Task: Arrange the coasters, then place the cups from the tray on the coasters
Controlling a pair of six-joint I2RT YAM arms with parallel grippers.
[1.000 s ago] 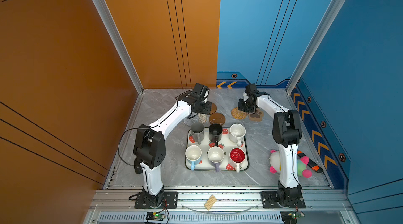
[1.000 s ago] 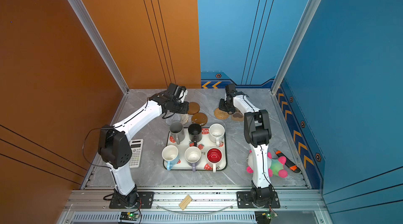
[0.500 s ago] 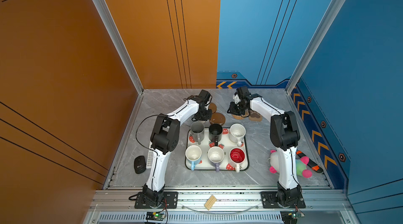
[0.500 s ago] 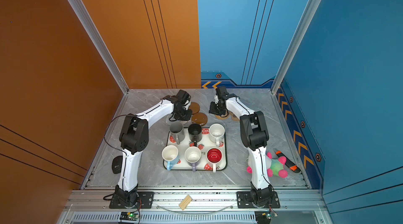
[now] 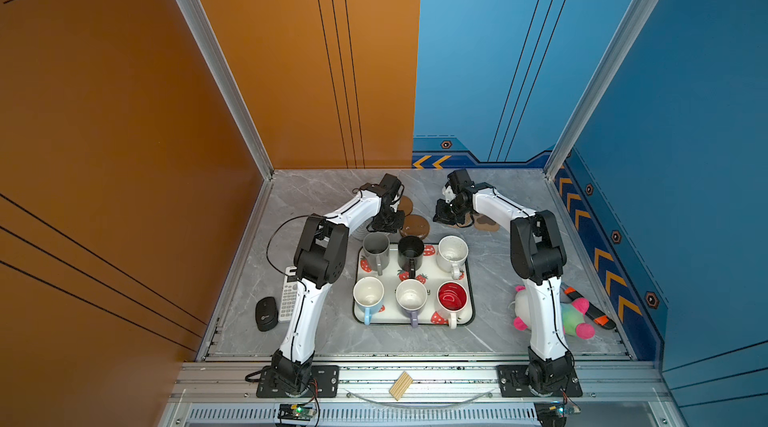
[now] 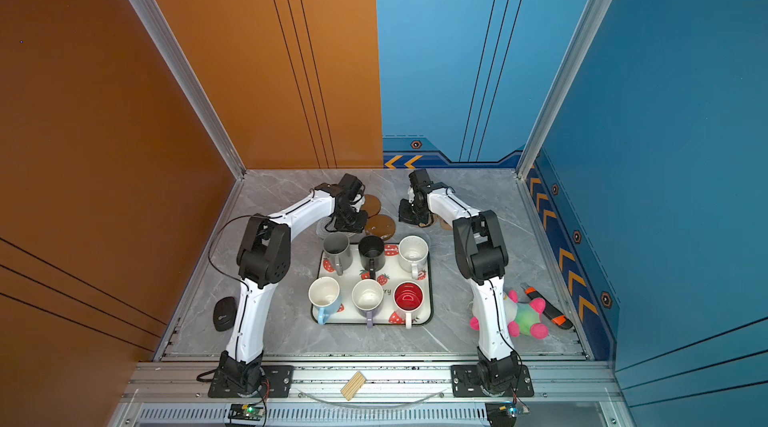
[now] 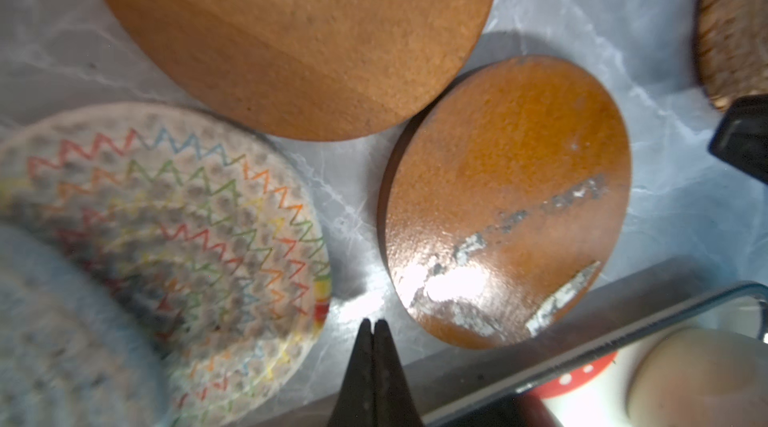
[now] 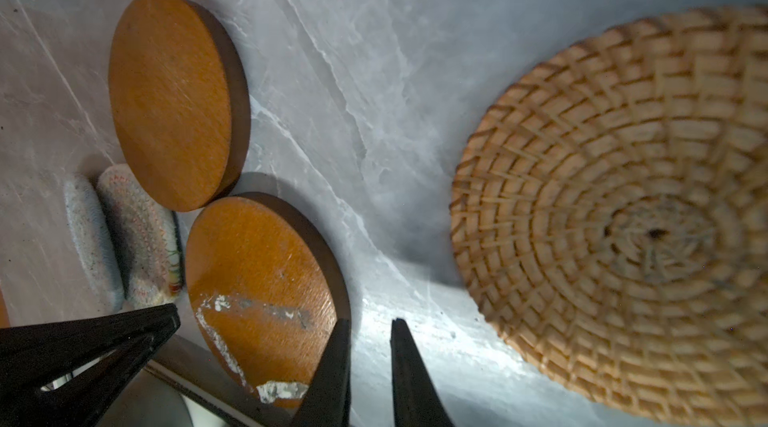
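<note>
- Six cups [image 5: 410,295] stand on the tray [image 5: 390,314], whose far rim lies just beside the scuffed wooden disc [image 5: 414,226].
- Bare marbled bench [image 8: 374,113] separates that disc from the round rattan mat [image 8: 623,217].
- Second wooden disc [image 7: 291,38], stitched cream mat [image 7: 174,217] and grey woven mat [image 7: 50,341] crowd close together.
- Left gripper [image 7: 372,327] is pressed together and empty. The arm reaches past the tray, with the tips low between cream mat and scuffed disc.
- Right gripper [image 8: 370,329] is slightly spread and empty, over the bare strip.

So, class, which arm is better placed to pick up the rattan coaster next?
Probably right. The right hand hovers open beside the rattan coaster; the left hand is shut, farther off by the cream mat.
</note>
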